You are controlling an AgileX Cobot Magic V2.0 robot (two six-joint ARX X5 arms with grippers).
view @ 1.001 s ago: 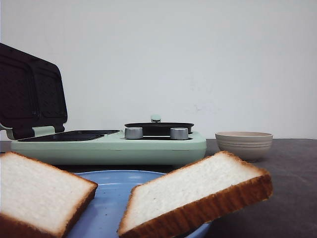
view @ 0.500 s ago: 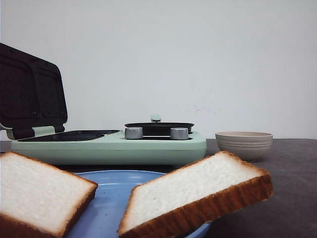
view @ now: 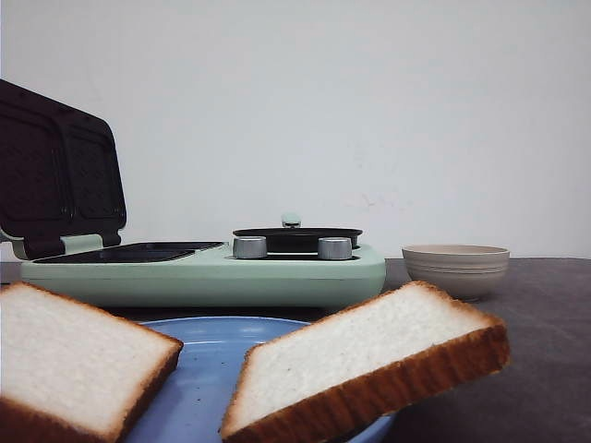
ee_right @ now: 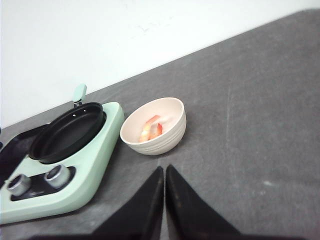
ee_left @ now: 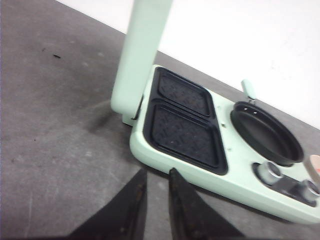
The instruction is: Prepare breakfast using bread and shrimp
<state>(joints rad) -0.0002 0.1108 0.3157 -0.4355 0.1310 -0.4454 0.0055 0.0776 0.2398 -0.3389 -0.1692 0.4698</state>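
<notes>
Two slices of white bread lie on a blue plate (view: 208,369) close to the front camera, one at the left (view: 74,360) and one at the right (view: 360,355), tilted over the plate's rim. Pinkish-orange shrimp (ee_right: 151,129) lie in the beige ribbed bowl (ee_right: 167,137), which also shows in the front view (view: 455,268). My left gripper (ee_left: 156,173) is empty, its jaws a narrow gap apart, just in front of the breakfast maker's edge. My right gripper (ee_right: 164,168) is shut and empty, just short of the bowl. Neither gripper shows in the front view.
A mint-green breakfast maker (view: 203,274) stands behind the plate with its lid (view: 60,171) raised at the left over two black grill plates (ee_left: 182,125). A black frying pan (ee_left: 265,132) sits on its right half, above two silver knobs (view: 291,247). The table is dark grey.
</notes>
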